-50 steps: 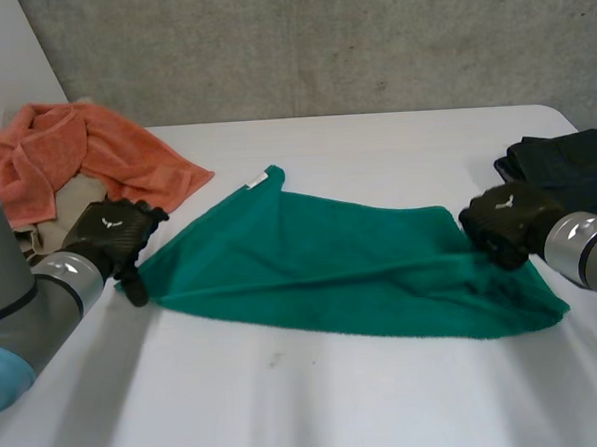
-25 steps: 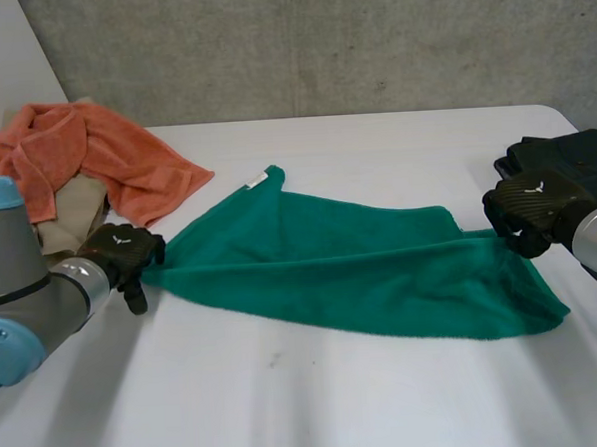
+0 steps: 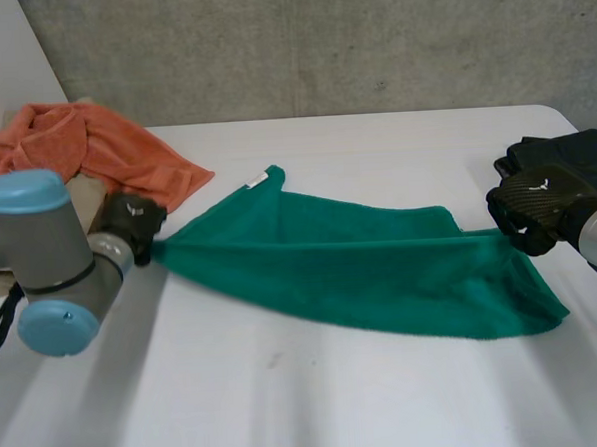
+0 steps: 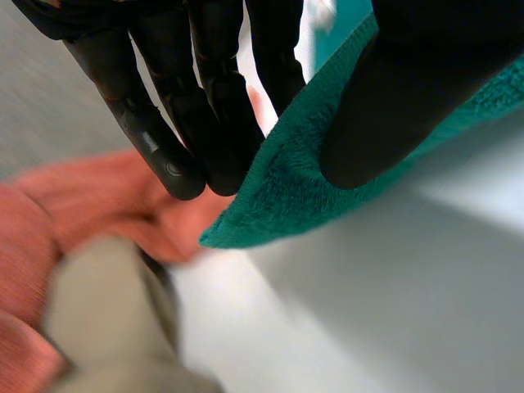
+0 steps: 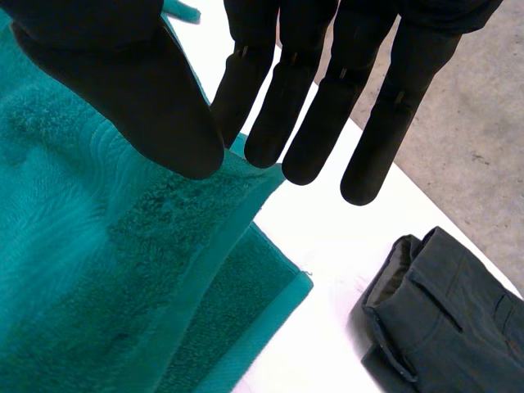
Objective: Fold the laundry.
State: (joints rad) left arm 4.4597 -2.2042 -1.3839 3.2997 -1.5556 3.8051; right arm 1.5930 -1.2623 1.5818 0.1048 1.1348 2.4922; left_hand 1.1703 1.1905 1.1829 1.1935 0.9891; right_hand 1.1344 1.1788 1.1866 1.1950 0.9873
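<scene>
A green towel (image 3: 361, 265) lies spread across the middle of the white counter (image 3: 338, 402), drawn out long from left to right, with a fold ridge running along it. Its far corner, which carries a small white label (image 3: 253, 185), points toward the back wall.

The left robot hand (image 3: 133, 217) is at the towel's left corner. In the left wrist view the thumb (image 4: 409, 90) presses down on the green terry while the fingers (image 4: 205, 106) sit behind the cloth, so the corner is pinched between them and held a little above the counter.

The right robot hand (image 3: 526, 210) is at the towel's right end, on its far edge. In the right wrist view the thumb (image 5: 115, 74) lies on top of the towel's edge and the straight fingers (image 5: 311, 106) are behind it, pinching the cloth. The near right corner lies flat on the counter.

A crumpled orange towel (image 3: 104, 149) sits at the far left, just beyond the left robot hand, heaped over a beige cloth (image 4: 98, 311). A folded dark garment (image 3: 576, 164) lies at the far right, just behind the right robot hand.
</scene>
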